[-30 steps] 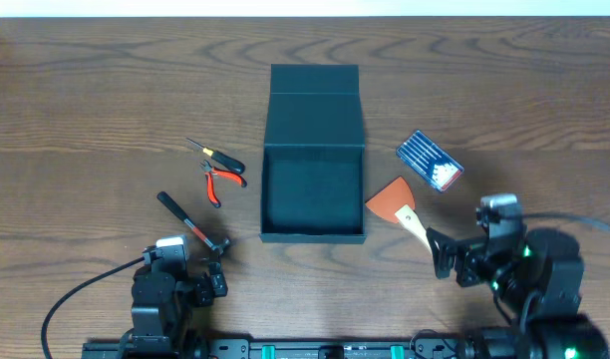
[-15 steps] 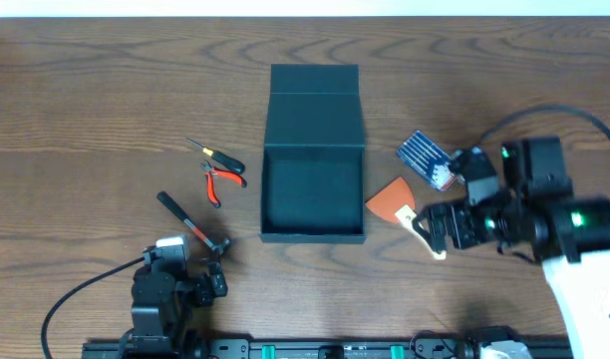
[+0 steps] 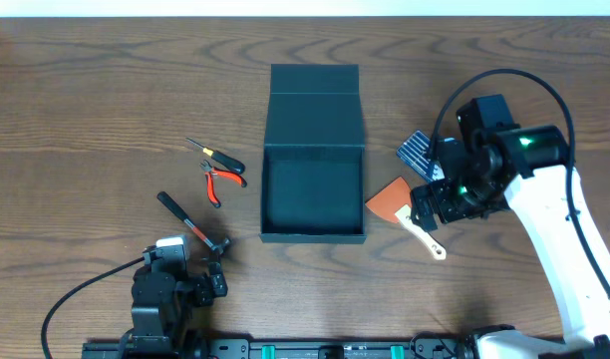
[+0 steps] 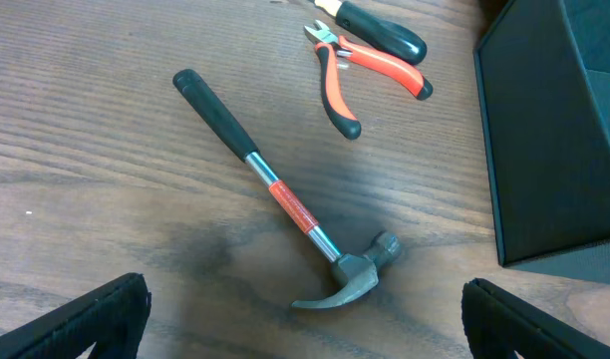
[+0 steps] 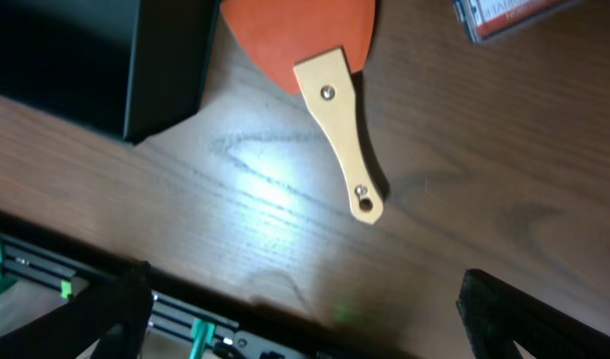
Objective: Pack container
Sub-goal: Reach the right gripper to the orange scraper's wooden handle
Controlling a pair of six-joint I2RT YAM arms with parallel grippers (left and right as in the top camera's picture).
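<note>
Approach step: right gripper (image 5: pixel 305 299) poised wide open over the scraper (image 5: pixel 337 130)
You next lower and clamp its wooden handle (container (image 3: pixel 314 237) stands open, unfilled)

The table (image 3: pixel 106 90) is grained in warm brown. The box (image 3: pixel 314 115) is finished in matte teal-black. The hammer (image 4: pixel 285 204) is gripped in black, banded in red, headed in grey. The pliers (image 4: pixel 380 68) are sleeved in orange-red, with black at the handle ends. The scraper (image 5: pixel 325 75) is bladed in orange and handled in pale wood. The case (image 3: pixel 416 149) is striped dark blue.
</note>
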